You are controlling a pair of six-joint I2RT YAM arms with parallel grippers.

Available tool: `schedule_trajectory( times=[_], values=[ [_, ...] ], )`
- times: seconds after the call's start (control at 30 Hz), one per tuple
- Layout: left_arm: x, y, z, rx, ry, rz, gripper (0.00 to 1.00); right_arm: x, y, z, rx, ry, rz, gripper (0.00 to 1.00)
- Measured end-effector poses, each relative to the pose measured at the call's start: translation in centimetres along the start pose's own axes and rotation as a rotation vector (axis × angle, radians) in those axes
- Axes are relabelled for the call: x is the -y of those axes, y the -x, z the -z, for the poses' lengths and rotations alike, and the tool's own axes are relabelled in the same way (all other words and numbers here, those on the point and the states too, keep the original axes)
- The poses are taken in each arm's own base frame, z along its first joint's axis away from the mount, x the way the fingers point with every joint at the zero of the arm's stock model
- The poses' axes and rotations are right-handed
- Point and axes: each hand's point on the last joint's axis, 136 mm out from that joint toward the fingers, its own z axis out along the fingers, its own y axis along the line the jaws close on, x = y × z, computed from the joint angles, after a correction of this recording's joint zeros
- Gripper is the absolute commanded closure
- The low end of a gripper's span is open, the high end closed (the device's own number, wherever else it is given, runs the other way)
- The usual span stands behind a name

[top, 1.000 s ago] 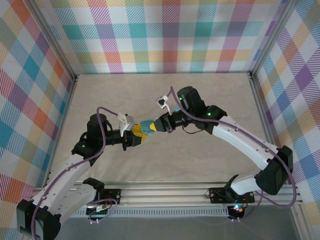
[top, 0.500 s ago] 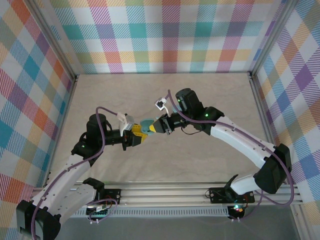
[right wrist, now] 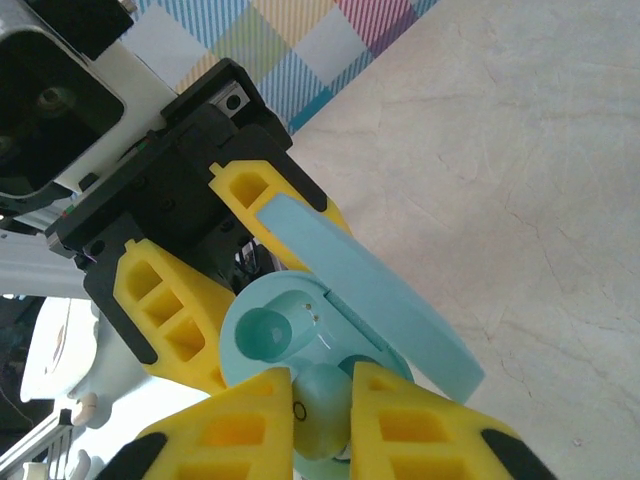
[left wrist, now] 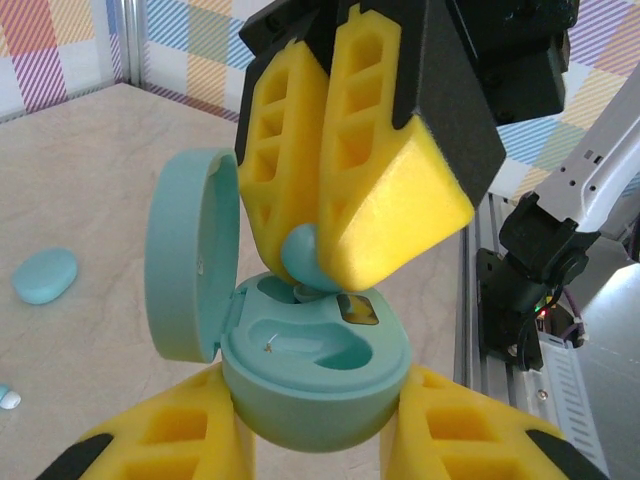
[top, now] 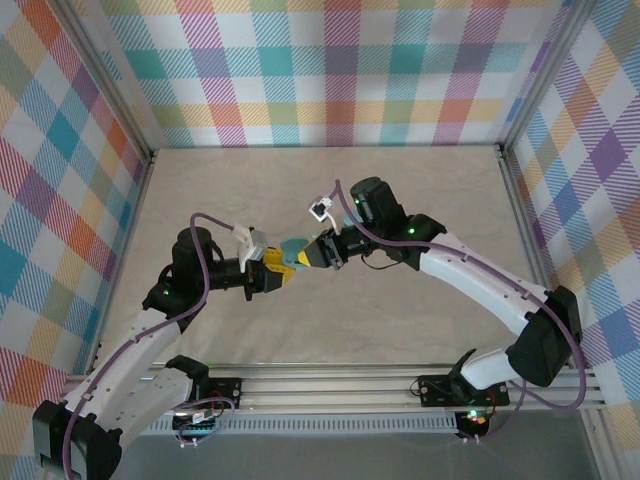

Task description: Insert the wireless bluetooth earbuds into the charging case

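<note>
left gripper (top: pixel 272 271) clamps the open charging case (left wrist: pixel 312 372), lid (left wrist: pixel 190 255) upright; right gripper (top: pixel 311 253) pinches an earbud (left wrist: pixel 300 256) at a well's rim, mid-table (top: pixel 400 190), well apart from walls (top: pixel 340 80).

earbud (left wrist: pixel 302 256) in right pincer (right wrist: pixel 320 388) hangs just above case (left wrist: pixel 300 350) in left pincer (left wrist: pixel 318 395).

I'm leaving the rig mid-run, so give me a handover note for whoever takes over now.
Left hand shut on the open case.
Right hand shut on a bud, poised at the case.
One well is empty.
Done: case opened, bud brought over.
Left: seat and release this bud, fill the empty well.
A closed case and a loose bud lie on the table.
</note>
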Motion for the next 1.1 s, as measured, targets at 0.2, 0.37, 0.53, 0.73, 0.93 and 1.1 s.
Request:
schedule_trajectory(
  times=[0.2, 0.37, 0.53, 0.73, 0.93, 1.1],
  values=[
    [-0.2, -0.2, 0.0, -0.007, 0.012, 0.020, 0.85, 0.1, 0.1, -0.1, -0.020, -0.011, -0.018, 0.65],
    [-0.2, -0.1, 0.0, -0.003, 0.012, 0.014, 0.85, 0.0, 0.4, 0.3, -0.028, -0.048, -0.026, 0.58],
    [-0.2, 0.4, 0.1, 0.014, 0.013, -0.004, 0.85, 0.2, 0.9, 0.8, -0.025, -0.092, -0.030, 0.56],
    [-0.1, 0.9, 0.1, 0.030, 0.011, -0.022, 0.85, 0.9, 1.2, 1.2, -0.021, -0.151, -0.036, 0.55],
    [0.0, 0.8, 0.2, 0.032, 0.011, -0.025, 0.85, 0.3, 2.3, 2.9, 0.029, -0.198, -0.011, 0.54],
    [0.1, 0.2, 0.5, 0.033, 0.030, -0.023, 0.85, -0.6, 4.1, 6.0, 0.117, -0.208, 0.005, 0.55]
  ],
)
